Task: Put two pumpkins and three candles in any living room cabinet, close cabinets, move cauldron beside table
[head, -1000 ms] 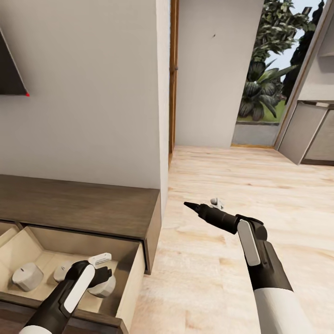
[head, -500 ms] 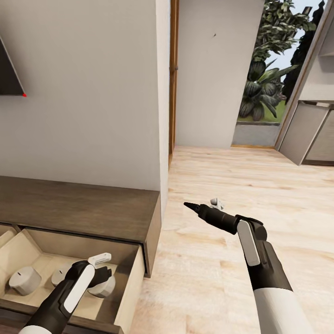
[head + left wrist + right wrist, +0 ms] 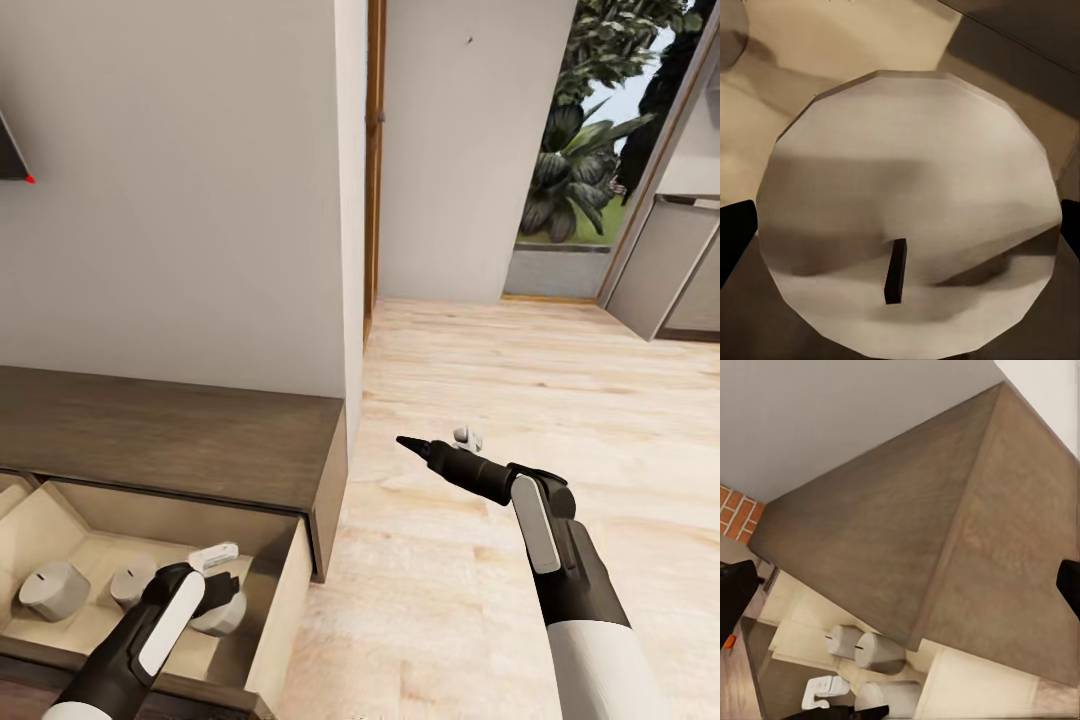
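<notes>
Head view, dark brown cabinet [image 3: 170,440] with drawer pulled open, three cream candles inside, third candle [image 3: 222,612] directly beneath left pincer [image 3: 215,580], pincer spread wide with fingers either side of it, right pincer [image 3: 408,443] beyond cabinet over wooden floor [image 3: 560,400], grip state unclear

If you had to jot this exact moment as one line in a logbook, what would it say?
cabinet drawer: open | candles inside: three | left gripper: open around third candle | right gripper: empty, above floor
</notes>
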### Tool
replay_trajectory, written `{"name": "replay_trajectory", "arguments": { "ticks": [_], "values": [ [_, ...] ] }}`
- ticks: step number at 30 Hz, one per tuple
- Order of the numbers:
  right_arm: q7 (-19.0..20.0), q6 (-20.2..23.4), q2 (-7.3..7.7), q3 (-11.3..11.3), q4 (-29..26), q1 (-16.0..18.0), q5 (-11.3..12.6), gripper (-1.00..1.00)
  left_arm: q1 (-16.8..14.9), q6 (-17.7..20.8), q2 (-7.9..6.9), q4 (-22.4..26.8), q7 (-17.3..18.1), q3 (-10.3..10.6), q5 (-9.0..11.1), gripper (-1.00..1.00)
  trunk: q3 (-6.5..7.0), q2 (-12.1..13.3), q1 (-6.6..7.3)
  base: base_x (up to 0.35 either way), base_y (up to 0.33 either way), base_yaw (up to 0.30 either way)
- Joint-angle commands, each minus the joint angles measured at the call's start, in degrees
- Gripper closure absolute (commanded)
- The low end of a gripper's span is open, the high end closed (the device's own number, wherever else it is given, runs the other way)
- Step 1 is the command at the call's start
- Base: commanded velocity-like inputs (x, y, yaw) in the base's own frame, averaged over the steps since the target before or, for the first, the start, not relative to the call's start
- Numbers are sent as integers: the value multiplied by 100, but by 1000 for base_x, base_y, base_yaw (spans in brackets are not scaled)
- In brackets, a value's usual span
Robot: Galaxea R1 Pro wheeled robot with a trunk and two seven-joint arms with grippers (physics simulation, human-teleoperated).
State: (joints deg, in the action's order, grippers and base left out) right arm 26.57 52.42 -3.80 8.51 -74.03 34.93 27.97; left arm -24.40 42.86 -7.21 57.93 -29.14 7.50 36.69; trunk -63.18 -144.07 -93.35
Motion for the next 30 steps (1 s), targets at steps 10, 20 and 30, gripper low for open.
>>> {"name": "replay_trajectory", "arguments": {
  "ticks": [10,20,30],
  "values": [
    [34,32,-7,19,-6,5,-20,-100,-2,-238,34,-9,-65,6,-484,100,-227,-16,-24,0,0,0],
    [37,32,-7,19,-6,5,-20,-100,1,-252,36,-10,-66,6,-505,100,-449,-30,-50,0,0,0],
    [34,32,-7,19,-6,5,-20,-100,-1,-252,36,-10,-66,1,-505,100,-671,-43,-76,0,0,0]
  ]
}}
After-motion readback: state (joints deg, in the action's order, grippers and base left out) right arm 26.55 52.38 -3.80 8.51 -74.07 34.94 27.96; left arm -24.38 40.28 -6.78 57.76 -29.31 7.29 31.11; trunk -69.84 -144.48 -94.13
